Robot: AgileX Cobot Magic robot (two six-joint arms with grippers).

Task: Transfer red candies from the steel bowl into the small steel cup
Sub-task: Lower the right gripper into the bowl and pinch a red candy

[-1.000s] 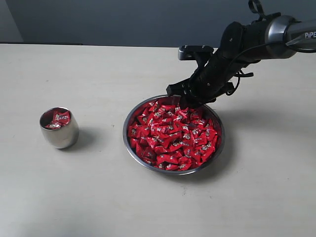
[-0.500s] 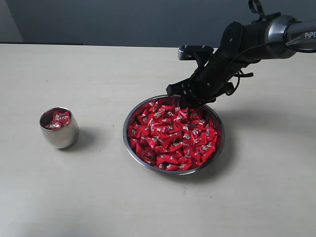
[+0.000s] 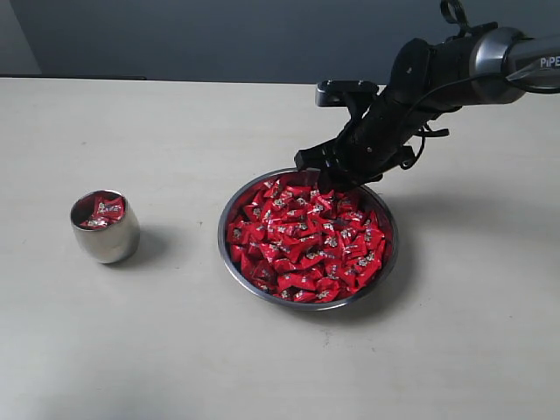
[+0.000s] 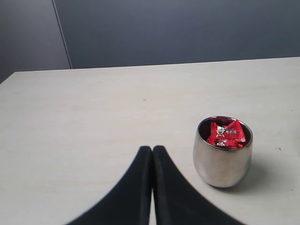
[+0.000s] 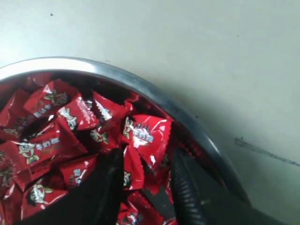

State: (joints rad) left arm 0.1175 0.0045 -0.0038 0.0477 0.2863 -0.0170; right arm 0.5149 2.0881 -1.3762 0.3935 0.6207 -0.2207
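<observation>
Right wrist view shows your right gripper (image 5: 146,163) spread among the red candies (image 5: 56,136) by the rim of the steel bowl (image 5: 140,85), with one candy between its tips. In the exterior view the bowl sits centre frame and the small steel cup (image 3: 105,229), centre left, holds a few candies. Your left gripper (image 4: 152,152) is pressed together.

The steel bowl (image 3: 222,229) is shiny metal, and its thin rim gleams like a mirror. The small steel cup (image 4: 220,164) is polished metal too, smooth and bright. The red candies (image 3: 306,241) have glossy, crinkly wrappers. The table (image 3: 131,332) is pale, matt and smooth, with a few tiny dark specks. The left gripper (image 4: 152,148) is smooth and black with a soft sheen. The right gripper (image 5: 146,157) is black too, and one finger looks ribbed. At 1 o'clock from the bowl, the arm (image 3: 496,50) has a shiny silver-grey shell.
</observation>
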